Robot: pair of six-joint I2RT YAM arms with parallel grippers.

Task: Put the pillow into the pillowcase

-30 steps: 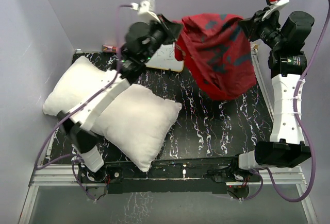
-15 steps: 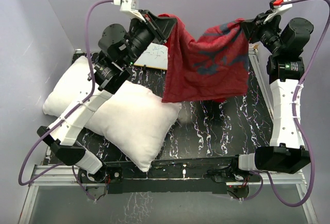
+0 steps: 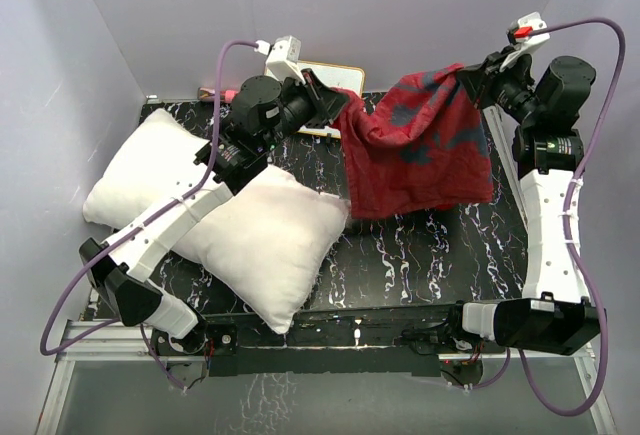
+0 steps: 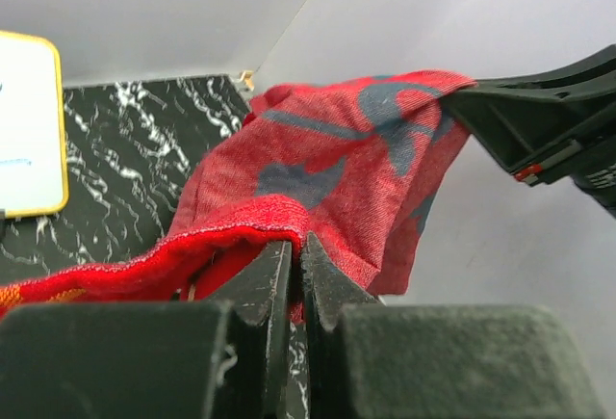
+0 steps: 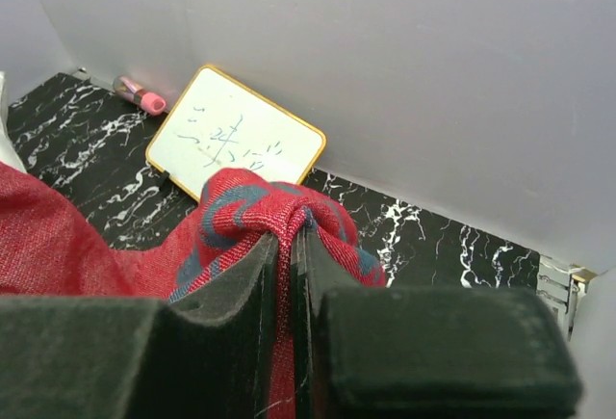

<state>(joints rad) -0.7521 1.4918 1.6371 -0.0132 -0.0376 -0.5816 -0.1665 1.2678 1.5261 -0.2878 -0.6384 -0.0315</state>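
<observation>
Pinching hard, the left claw (image 4: 296, 248) has its jaws pressed together on the stitched hem of the pillowcase (image 3: 420, 150); the right claw (image 5: 289, 236) is likewise closed on a bunched knot of the same cloth at its other upper corner, with only a thin fold between its two sides; both are raised above the far half of the table (image 3: 420, 255), a black slab veined with white, enclosed by pale grey walls at the back and sides.

Largest on it is the pillow (image 3: 265, 240): white, plump and unmarked, lying on the left half at a slant from the far left edge toward the near middle; the left arm crosses above its middle, so its two ends show on either side of the arm; one corner points toward the hanging cloth and sits close by the cloth's lower left edge in the overhead view, though whether they touch I cannot tell; the pillow is wholly outside the pillowcase.

Stretched between the two claws, the pillowcase hangs as a sagging red sheet with dark blue patches; its top edge dips in the middle; its lower edge reaches down over the right half of the table.

Behind it, by the back wall, sits a small whiteboard (image 5: 236, 144) with a yellow frame and faint writing; beside that, toward the far left corner, lies a pink marker (image 5: 140, 96).
</observation>
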